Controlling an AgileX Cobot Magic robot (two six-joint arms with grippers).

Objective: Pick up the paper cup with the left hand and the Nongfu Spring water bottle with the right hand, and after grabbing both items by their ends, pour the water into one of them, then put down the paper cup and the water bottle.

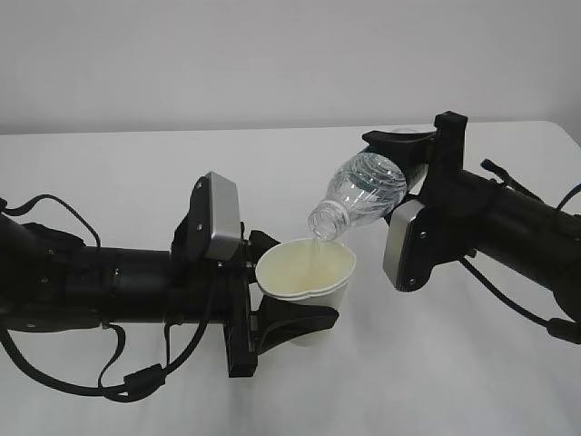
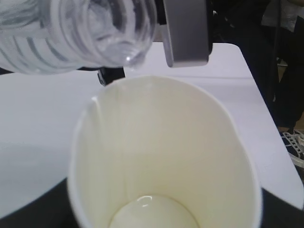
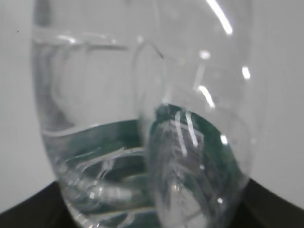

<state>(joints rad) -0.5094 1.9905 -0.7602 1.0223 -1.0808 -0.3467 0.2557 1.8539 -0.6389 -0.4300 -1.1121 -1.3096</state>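
Water [image 2: 152, 213] pools shallowly at the bottom of the paper cup [image 1: 307, 277] — only the left wrist view shows this, while the exterior view shows a thin stream falling from the Nongfu Spring water bottle [image 1: 361, 193] into the rim. Clear and green-labelled, the bottle tilts neck-down above the cup, its base clamped in the right gripper [image 1: 410, 156]. The white, cream-lined cup sits lifted off the table [image 1: 136, 163] between the left gripper [image 1: 289, 309] jaws, squeezed oval.

The Nongfu Spring water bottle [image 3: 147, 133] fills the right wrist view, blurred and cropped.
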